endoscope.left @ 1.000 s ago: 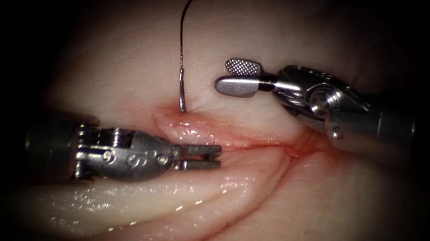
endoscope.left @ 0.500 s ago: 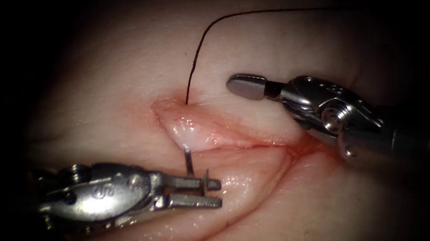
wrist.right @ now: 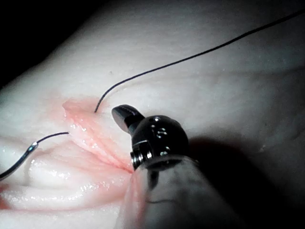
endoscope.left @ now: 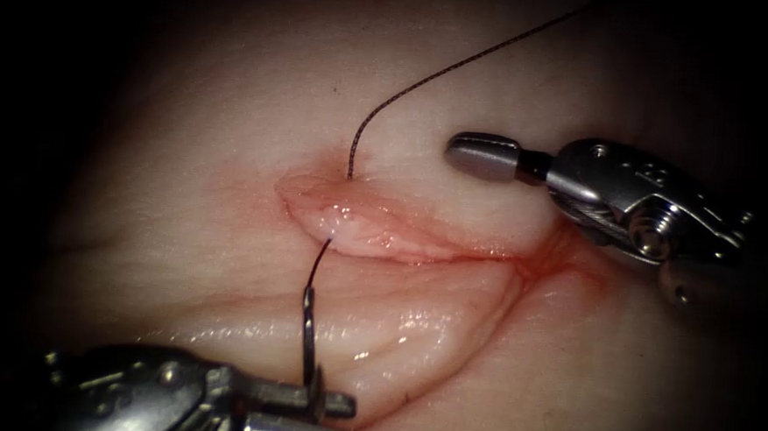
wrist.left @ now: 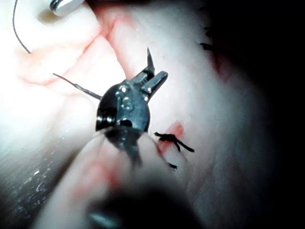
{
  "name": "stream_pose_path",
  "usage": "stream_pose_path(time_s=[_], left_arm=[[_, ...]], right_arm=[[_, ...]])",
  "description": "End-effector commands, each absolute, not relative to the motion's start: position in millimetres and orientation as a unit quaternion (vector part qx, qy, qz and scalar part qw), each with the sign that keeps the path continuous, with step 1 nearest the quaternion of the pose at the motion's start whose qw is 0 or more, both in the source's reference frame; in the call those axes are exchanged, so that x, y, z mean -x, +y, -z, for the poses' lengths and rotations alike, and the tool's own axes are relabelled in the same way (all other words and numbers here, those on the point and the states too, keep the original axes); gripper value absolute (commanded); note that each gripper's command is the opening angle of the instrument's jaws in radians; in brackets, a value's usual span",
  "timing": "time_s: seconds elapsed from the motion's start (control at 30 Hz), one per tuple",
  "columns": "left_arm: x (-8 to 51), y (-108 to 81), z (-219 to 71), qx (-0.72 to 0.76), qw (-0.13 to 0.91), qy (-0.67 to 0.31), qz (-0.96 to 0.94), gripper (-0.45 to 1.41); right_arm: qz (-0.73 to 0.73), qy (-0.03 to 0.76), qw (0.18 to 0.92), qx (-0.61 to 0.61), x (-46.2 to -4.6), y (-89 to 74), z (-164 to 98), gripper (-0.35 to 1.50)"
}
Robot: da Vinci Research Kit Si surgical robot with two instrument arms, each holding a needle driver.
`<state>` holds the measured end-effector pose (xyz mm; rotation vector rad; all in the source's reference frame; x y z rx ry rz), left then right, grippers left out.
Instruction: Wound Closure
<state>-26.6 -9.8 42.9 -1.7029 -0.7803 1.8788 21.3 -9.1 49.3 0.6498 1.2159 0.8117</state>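
Two hands over the tissue (endoscope.left: pixel 184 187), needle (endoscope.left: pixel 309 347) drawn clear of the cut (endoscope.left: pixel 400 243).
We see the left hand (endoscope.left: pixel 321 410) clamped on the needle near its pointed end, below the cut — thread (endoscope.left: pixel 426 73) trails through the upper lip and out above. The right hand (endoscope.left: pixel 484 155) hangs closed, holding nothing, above the cut's right part. Cut thread ends (wrist.left: pixel 174 140) lie by a red, stitched cut.

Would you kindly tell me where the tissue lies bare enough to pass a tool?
Bare: tissue left of the thread. Crowded: the cut, right tool holding nothing above it, left tool holding the needle, out of the tissue, below.
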Motion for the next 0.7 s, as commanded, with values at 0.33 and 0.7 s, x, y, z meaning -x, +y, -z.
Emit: stream_pose_path(time_s=[0.33,0.7], left_arm=[[27.5,-3.9,-40.7,0.625,0.132,-0.11,-0.761,-0.45],[30.1,-1.5,-41.4,0.589,0.013,-0.006,-0.808,-0.45]], right_arm=[[-0.431,0.504,0.631,-0.403,-22.8,-11.0,-45.2,1.11],[-0.47,0.496,0.589,-0.432,-18.7,-8.9,-44.7,1.11]])
